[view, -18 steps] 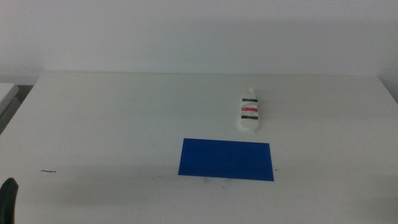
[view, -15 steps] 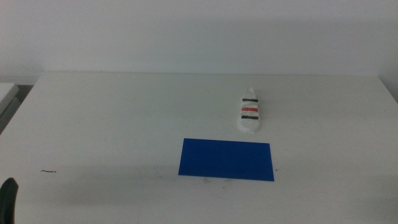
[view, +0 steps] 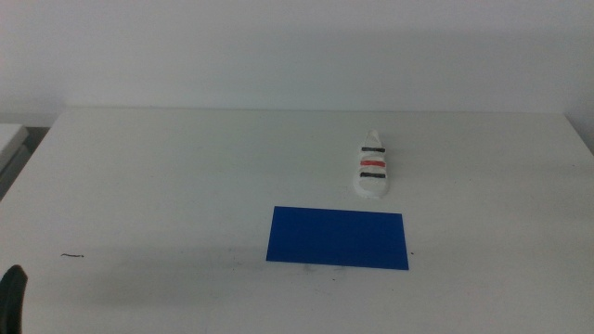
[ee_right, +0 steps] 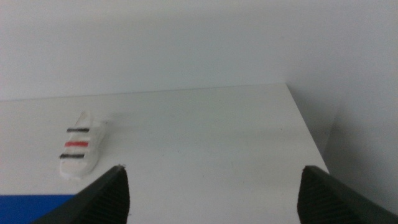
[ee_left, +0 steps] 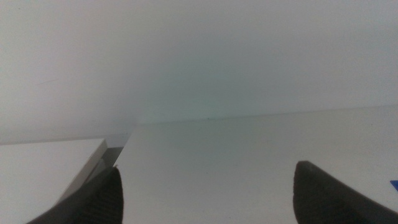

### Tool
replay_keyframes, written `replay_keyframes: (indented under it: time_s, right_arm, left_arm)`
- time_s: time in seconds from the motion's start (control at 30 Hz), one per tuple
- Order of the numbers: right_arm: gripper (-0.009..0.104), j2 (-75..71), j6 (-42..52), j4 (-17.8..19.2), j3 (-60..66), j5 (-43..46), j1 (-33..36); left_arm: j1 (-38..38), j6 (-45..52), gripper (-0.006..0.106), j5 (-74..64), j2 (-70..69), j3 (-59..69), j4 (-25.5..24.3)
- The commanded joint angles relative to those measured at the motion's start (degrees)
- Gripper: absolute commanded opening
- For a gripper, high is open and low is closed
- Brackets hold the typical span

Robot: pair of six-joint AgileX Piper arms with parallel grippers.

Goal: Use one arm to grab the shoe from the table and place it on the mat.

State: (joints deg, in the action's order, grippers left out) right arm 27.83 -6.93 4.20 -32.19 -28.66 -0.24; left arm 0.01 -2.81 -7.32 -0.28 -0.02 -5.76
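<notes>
The small white shoe (view: 373,170) with two black straps and one red strap lies on the white table (view: 186,176), right of centre, just behind the blue mat (view: 338,237). In the right wrist view the shoe (ee_right: 79,150) lies ahead of the jaws, with an edge of the mat (ee_right: 37,208) in view. My right gripper (ee_right: 214,186) is open, empty and far from the shoe. My left gripper (ee_left: 208,193) is open and empty; it shows as a dark tip (view: 11,295) at the middle view's bottom left.
A small dark mark (view: 72,255) lies on the table at front left. The table's right edge (ee_right: 308,134) drops off beside the right gripper. A second white surface (ee_left: 43,168) adjoins the table's left side.
The left gripper's tip at the bottom left has not moved in the middle view. The shoe and mat have not moved.
</notes>
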Motion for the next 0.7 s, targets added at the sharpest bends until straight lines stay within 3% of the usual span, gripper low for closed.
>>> replay_keyframes:
  time_s: [0.0,0.2,0.33,0.67]
  right_arm:
    - [0.071,9.12,0.16,0.45,-6.19,-1.31,0.64]
    - [0.071,30.59,0.03,0.45,-23.81,-7.01,11.56]
    - [0.071,44.2,-1.21,-1.43,-36.95,-14.31,18.08]
    - [0.071,75.35,-8.74,-3.08,-69.29,-29.86,22.67]
  left_arm:
    - [-0.01,-0.08,0.094,0.7,0.28,0.02,0.23]
    - [-0.01,-0.08,0.094,0.7,0.28,0.02,0.23]
    - [-0.01,-0.08,0.094,0.7,0.28,0.02,0.23]
    - [-0.01,-0.08,0.094,0.7,0.28,0.02,0.23]
